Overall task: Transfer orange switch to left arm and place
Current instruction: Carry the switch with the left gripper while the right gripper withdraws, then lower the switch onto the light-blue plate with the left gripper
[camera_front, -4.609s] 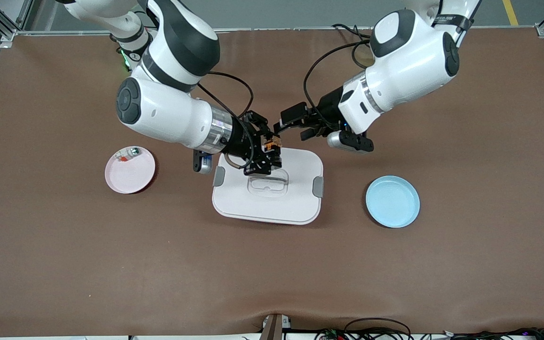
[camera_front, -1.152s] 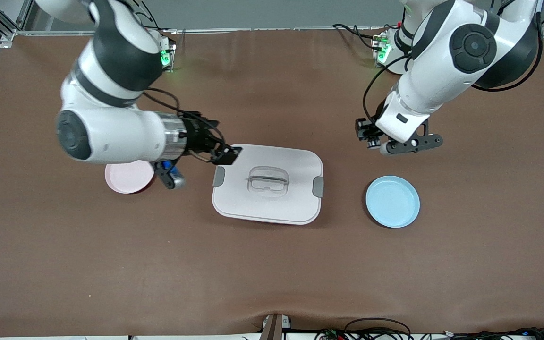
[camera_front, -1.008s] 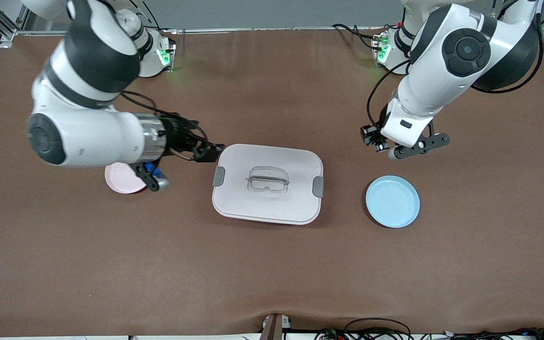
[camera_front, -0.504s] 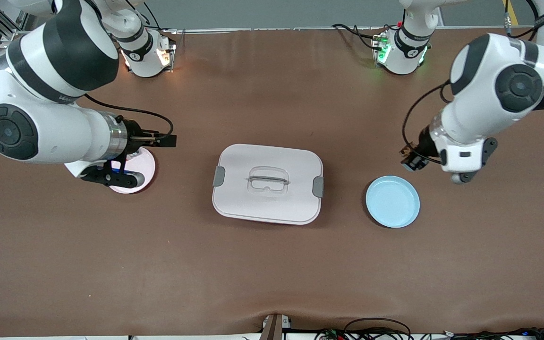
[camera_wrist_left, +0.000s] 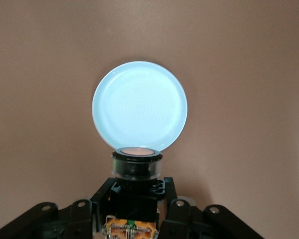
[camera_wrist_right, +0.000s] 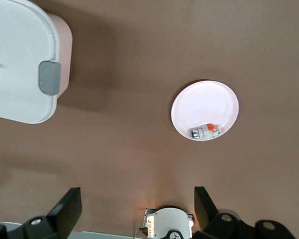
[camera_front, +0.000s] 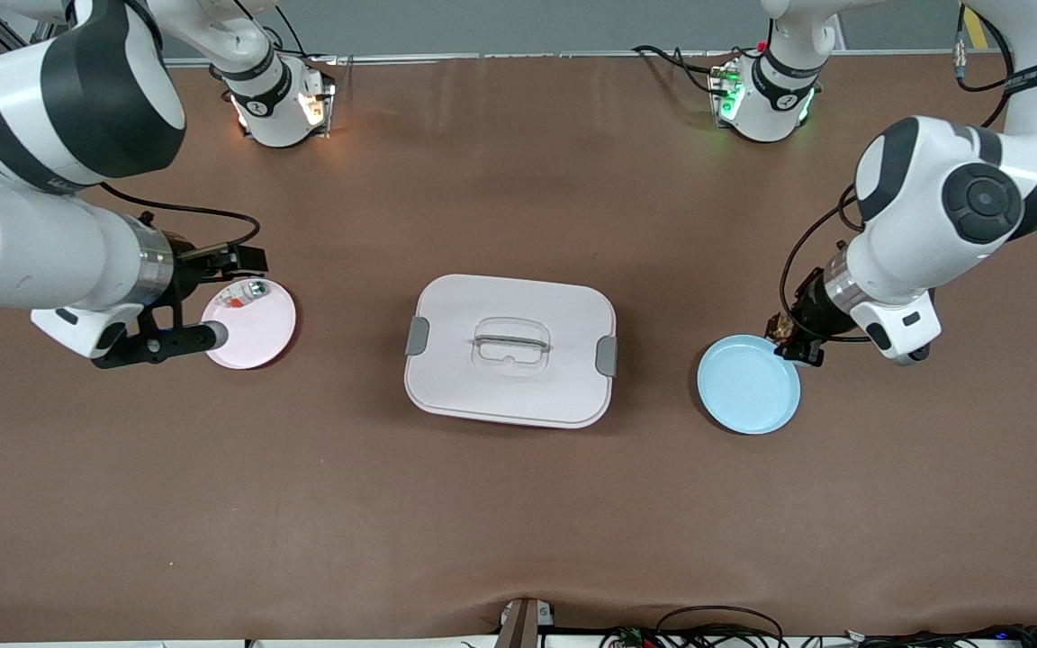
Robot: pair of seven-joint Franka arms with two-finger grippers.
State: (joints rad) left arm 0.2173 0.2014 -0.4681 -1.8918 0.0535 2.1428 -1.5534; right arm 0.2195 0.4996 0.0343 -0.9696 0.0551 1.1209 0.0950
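Note:
My left gripper [camera_front: 796, 338] is shut on the orange switch [camera_front: 781, 326] and holds it over the edge of the blue plate [camera_front: 748, 385] at the left arm's end of the table. In the left wrist view the switch [camera_wrist_left: 137, 167] sits between the fingers [camera_wrist_left: 175, 199], its round end toward the blue plate [camera_wrist_left: 139, 104]. My right gripper [camera_front: 238, 263] is open and empty above the table beside the pink plate [camera_front: 253, 337]. The white box [camera_front: 482, 387] stands shut mid-table between the plates and also shows in the right wrist view [camera_wrist_right: 20, 59].
A small white piece with red and green bits [camera_front: 244, 292] lies on the pink plate, as the right wrist view shows [camera_wrist_right: 206, 132]. The arm bases [camera_front: 275, 99] [camera_front: 766, 90] stand at the table's edge farthest from the front camera.
My left gripper has carried the switch away from over the box and down to the blue plate's edge. My right arm has drawn back toward its end, to beside the pink plate.

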